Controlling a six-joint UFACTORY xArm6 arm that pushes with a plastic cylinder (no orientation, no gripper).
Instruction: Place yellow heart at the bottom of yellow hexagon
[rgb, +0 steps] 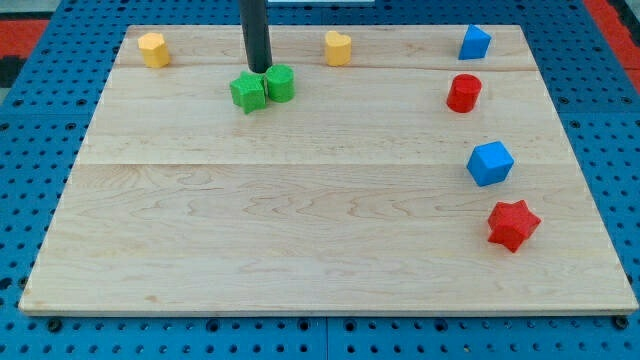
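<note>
**The dark rod stands straight up**

The arm's dark rod comes down from the view's top, a bit left of the middle. It stands upright. My tip (259, 70) is at its very bottom, down at the table near the far edge. Only the rod shows; the arm above is cut off.

1. Wooden board (330, 240) fills most of the view – pale, light grain, two faint seams running left to right.
2. Under and around it: blue perforated panel (30, 200) with a regular hole grid, showing on all sides.
3. Red strip (612, 20) at the view's top right corner; another sliver at top left.
4. Light is even – shadows soft and short.
</note>
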